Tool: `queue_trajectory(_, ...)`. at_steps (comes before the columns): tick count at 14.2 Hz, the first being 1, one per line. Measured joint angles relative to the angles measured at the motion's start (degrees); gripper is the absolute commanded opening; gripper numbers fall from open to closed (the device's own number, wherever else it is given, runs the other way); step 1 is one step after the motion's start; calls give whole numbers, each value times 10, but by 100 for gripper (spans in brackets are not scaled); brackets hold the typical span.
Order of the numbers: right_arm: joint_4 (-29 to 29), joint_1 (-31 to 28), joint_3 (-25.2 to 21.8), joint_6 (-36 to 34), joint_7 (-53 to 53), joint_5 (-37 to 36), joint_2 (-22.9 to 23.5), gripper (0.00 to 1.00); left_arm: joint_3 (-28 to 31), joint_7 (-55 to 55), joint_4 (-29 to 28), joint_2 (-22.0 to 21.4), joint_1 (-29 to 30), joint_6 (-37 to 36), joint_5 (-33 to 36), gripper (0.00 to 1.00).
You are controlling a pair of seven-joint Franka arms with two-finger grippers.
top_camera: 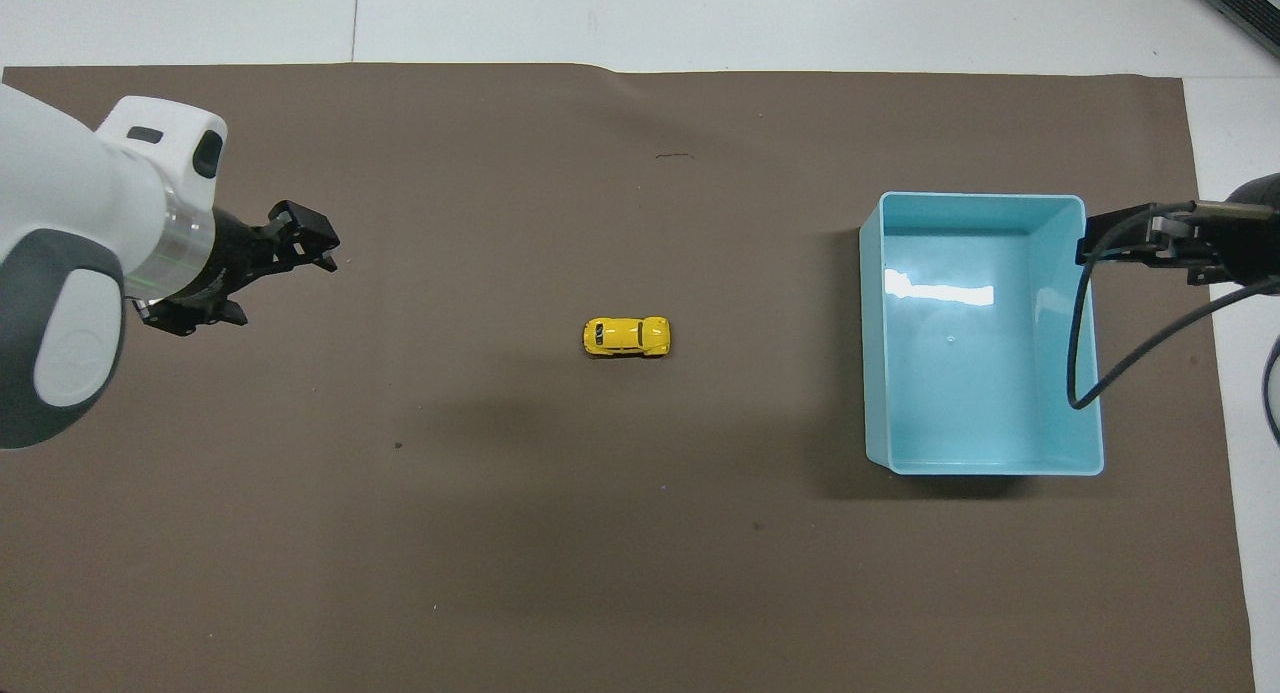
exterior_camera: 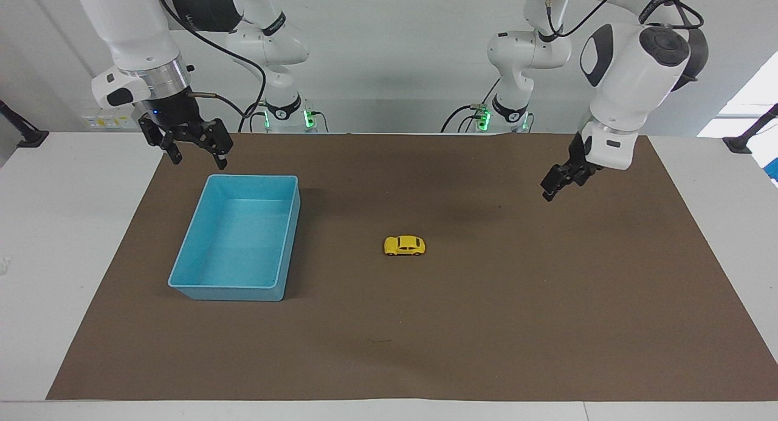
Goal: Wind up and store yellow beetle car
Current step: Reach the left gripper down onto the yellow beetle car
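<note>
You have the tiny yellow beetle-shaped toy car (exterior_camera: 404, 245) on the brown paper mat (exterior_camera: 486, 324), beside the empty light-blue plastic bin (exterior_camera: 182, 269). Both pincers are spread apart: left pincer (exterior_camera: 552, 187) over mat, right pincer (exterior_camera: 196, 155) above the bin's edge. No readable writing.

The yellow beetle car (exterior_camera: 404, 245) is bright yellow all over, with dark windows and small black wheels. The bin (exterior_camera: 200, 260) is a plain light blue, glossy inside, with a white glare streak on its floor in the overhead view. The mat (exterior_camera: 462, 324) is a flat, unpatterned brown, bearing a few tiny dark specks. The tabletop (exterior_camera: 55, 226) around it is white. Both arms are white with dark grey patches and silver wrist rings; the left tool (exterior_camera: 556, 183) and right tool (exterior_camera: 193, 150) are black. Small green lights glow at the arm bases.
</note>
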Motion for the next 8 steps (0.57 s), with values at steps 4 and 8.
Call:
queue_trajectory(4,0,0,0,0,0,0,0,100,0,-239,0,33,-41,53,0,100)
queue_trajectory(8,0,0,0,0,0,0,0,100,0,-449,-1,73,-72,107,0,100)
